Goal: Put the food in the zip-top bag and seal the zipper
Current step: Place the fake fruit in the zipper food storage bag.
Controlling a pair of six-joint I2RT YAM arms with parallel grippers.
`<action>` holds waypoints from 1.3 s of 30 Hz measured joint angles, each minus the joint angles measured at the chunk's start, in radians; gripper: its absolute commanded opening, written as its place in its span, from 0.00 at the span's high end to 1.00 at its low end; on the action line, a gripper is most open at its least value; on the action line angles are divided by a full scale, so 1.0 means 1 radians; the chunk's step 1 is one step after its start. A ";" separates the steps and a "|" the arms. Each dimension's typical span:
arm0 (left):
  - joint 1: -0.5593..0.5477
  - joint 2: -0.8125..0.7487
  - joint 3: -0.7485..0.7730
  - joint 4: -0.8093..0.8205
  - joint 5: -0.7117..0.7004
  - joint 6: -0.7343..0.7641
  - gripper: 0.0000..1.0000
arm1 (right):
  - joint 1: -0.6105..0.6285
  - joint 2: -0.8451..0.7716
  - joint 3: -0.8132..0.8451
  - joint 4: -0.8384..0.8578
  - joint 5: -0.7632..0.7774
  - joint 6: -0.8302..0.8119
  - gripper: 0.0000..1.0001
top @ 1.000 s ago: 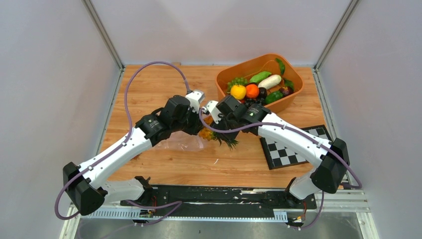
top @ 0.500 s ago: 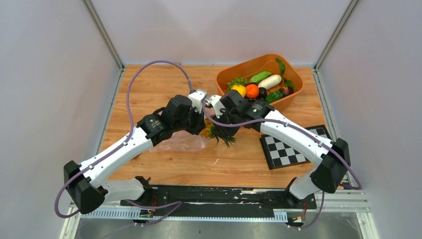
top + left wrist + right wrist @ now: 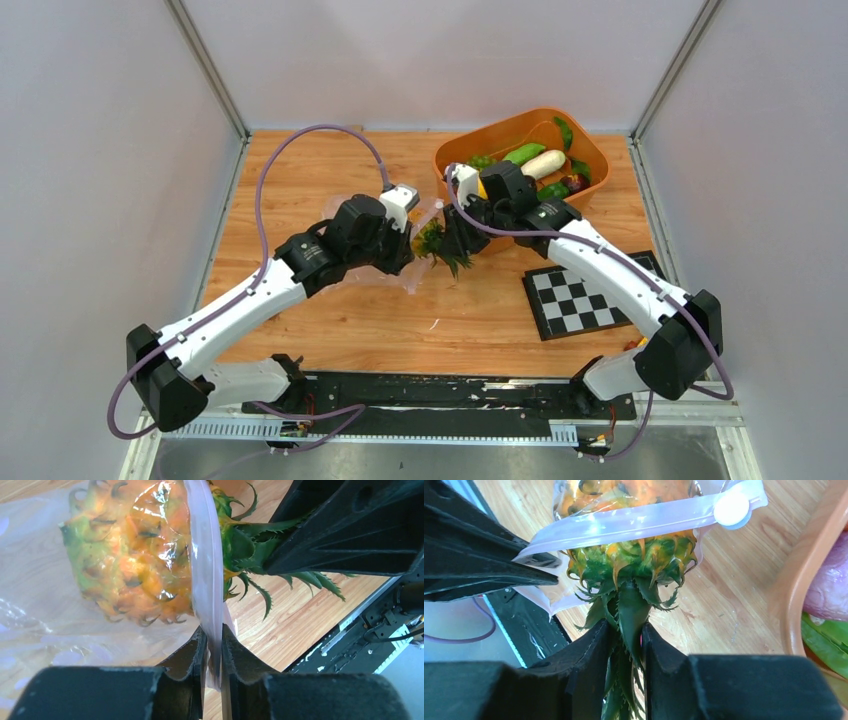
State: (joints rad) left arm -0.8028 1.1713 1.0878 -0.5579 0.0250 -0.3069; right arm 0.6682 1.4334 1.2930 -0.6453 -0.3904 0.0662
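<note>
Wooden surface [image 3: 480, 330] below. Left pincer [image 3: 213, 634] clamped on zipper [image 3: 204, 555]; right pincer [image 3: 628, 631] nipping pineapple [image 3: 130, 555] crown, body apparently inside zip-top bag [image 3: 35, 605] ahead.

Both arms are the same build: white link shells, black joint housings. Left arm [image 3: 235, 305], right arm [image 3: 600, 275]. Each carries a loose purple cable [image 3: 320, 126] from base to wrist. There's a white wrist block [image 3: 402, 197] behind the fingers. Left gripper [image 3: 213, 630] and right gripper [image 3: 626, 627] have matte black, wedge-shaped fingers with flat inner faces. The bases are bolted to a black plate [image 3: 450, 395] scuffed with white marks. Thin red wires show at the base ends.
</note>
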 measured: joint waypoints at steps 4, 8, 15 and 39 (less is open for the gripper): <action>0.000 -0.012 -0.010 0.012 0.008 -0.006 0.80 | -0.002 -0.016 -0.017 0.051 -0.060 0.018 0.68; -0.001 -0.014 -0.013 0.023 0.016 -0.010 0.81 | -0.004 -0.018 -0.021 0.075 -0.106 0.019 0.70; -0.001 -0.021 -0.026 0.078 0.031 -0.032 0.83 | -0.001 0.005 -0.021 0.083 -0.129 0.017 0.73; -0.005 -0.150 -0.068 0.083 -0.027 -0.025 0.87 | 0.050 -0.050 -0.042 0.165 -0.116 0.015 0.44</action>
State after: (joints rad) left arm -0.8074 1.0214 1.0195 -0.4751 -0.0017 -0.3321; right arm 0.7185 1.3830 1.2510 -0.4801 -0.5068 0.0814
